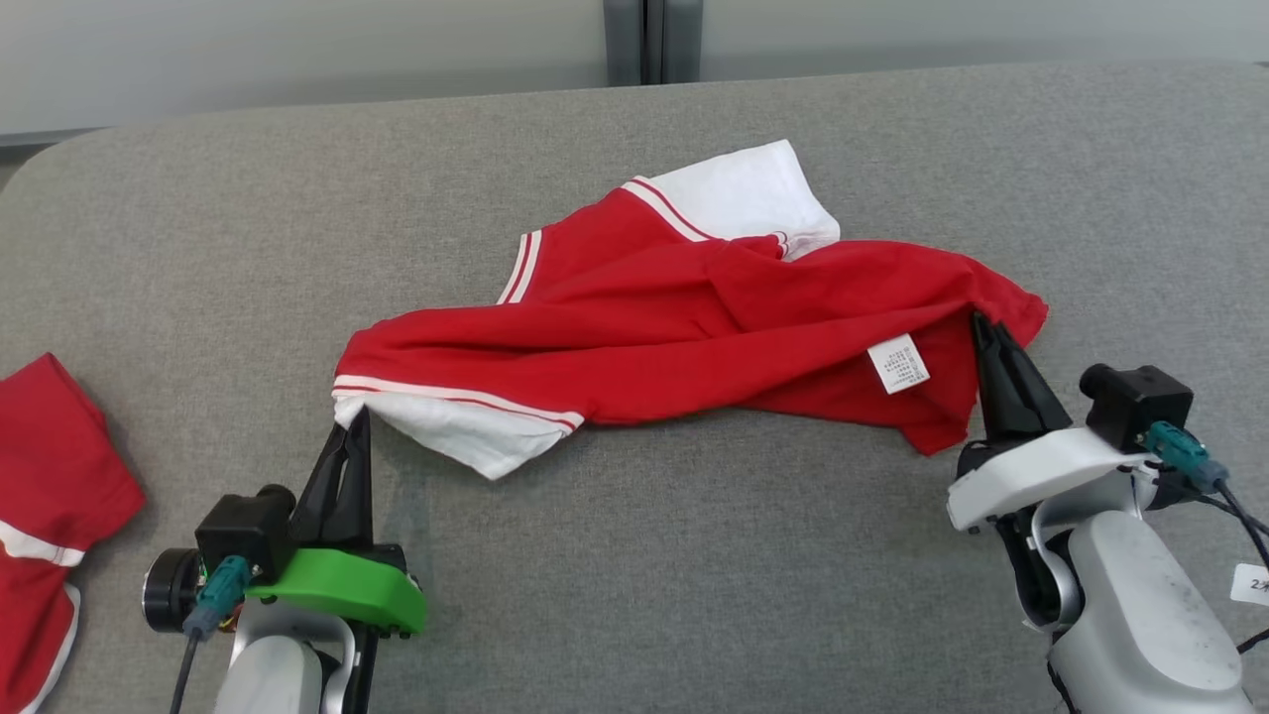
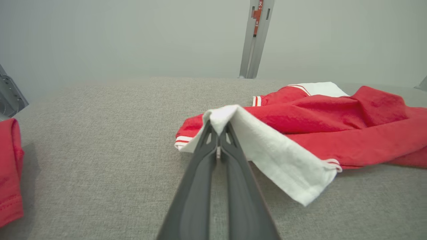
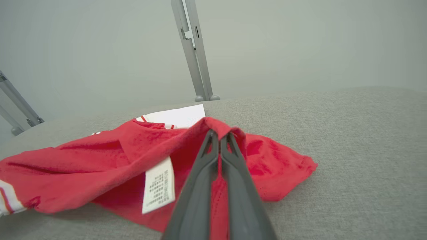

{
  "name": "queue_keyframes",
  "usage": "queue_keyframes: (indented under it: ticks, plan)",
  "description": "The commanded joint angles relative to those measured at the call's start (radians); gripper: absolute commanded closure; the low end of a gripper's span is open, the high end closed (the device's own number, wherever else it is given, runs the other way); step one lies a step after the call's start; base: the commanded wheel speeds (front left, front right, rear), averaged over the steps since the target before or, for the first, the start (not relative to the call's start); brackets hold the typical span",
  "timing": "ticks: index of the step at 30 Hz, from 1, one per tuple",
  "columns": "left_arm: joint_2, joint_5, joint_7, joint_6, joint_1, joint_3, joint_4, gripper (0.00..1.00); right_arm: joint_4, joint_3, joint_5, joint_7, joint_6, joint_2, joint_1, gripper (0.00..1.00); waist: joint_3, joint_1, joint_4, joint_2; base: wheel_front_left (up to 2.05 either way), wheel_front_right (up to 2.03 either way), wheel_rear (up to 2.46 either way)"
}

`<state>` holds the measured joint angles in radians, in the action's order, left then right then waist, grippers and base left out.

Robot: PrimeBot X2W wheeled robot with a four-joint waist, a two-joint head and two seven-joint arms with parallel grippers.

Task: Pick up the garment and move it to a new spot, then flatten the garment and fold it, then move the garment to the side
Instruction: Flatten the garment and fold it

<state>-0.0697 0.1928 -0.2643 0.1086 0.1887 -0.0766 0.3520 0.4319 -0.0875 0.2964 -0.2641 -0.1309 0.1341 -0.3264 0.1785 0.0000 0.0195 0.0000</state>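
Both jaws are clamped on the garment [image 1: 694, 327], one at each end.
Left jaws pinch the white sleeve cuff [image 2: 267, 150], right jaws the red hem corner [image 3: 213, 124]; crumpled on the table [image 1: 634, 555], its long axis runs left-right between them, so lifting needs both arms together.

Spare red cloth [image 1: 55, 476] left of garment [image 1: 694, 327]

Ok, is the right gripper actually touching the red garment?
Touching. In the right wrist view the right gripper is shut on a raised fold of the red garment, cloth draped over its tips.
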Motion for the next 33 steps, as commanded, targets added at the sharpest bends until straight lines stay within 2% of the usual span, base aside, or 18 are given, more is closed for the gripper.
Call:
queue_keyframes:
  ticks: [1, 7, 16, 19, 23, 28, 31, 33]
  plan:
    - [0.004, 0.027, 0.000, 0.006, -0.005, 0.006, -0.013, 1.00, -0.023, 0.006, 0.002, 0.000, 0.000, 0.009, 0.019, 1.00, -0.007, 0.0000, -0.007, 0.0000, 0.00, 0.00, 0.00]
    - [0.007, 0.152, 0.015, 0.017, -0.009, 0.017, -0.117, 1.00, -0.140, 0.020, 0.034, 0.000, 0.000, 0.063, 0.036, 1.00, -0.032, 0.0000, -0.022, 0.0000, 0.00, 0.00, 0.00]
    - [-0.003, 0.434, 0.190, 0.021, 0.072, 0.066, -0.413, 1.00, -0.273, 0.039, 0.132, 0.000, 0.000, 0.170, 0.031, 1.00, -0.077, 0.0000, -0.028, 0.0000, 0.00, 0.00, 0.00]
    - [-0.010, 0.505, 0.264, 0.001, 0.133, 0.093, -0.503, 1.00, -0.321, 0.063, 0.185, 0.000, 0.000, 0.200, 0.000, 1.00, -0.087, 0.0000, -0.033, 0.0000, 0.00, 0.00, 0.00]
    - [-0.027, 0.555, 0.358, -0.053, 0.250, 0.117, -0.587, 1.00, -0.358, 0.022, 0.238, 0.013, 0.000, 0.237, -0.065, 1.00, -0.091, 0.0000, -0.050, 0.0000, 0.00, 0.00, 0.00]
    - [-0.045, 0.582, 0.446, -0.127, 0.456, 0.135, -0.543, 1.00, -0.330, -0.016, 0.260, 0.063, 0.000, 0.285, -0.236, 1.00, -0.057, 0.0000, -0.061, 0.0000, 0.00, 0.00, 0.00]
    - [-0.056, 0.594, 0.481, -0.159, 0.615, 0.141, -0.431, 1.00, -0.279, -0.035, 0.247, 0.087, 0.000, 0.304, -0.367, 1.00, -0.003, 0.0000, -0.052, 0.0000, 0.00, 0.00, 0.00]
    - [-0.078, 0.565, 0.491, -0.162, 0.727, 0.126, -0.346, 1.00, -0.234, -0.061, 0.235, 0.105, 0.000, 0.312, -0.460, 1.00, 0.046, 0.0000, -0.045, 0.0000, 0.00, 0.00, 0.00]
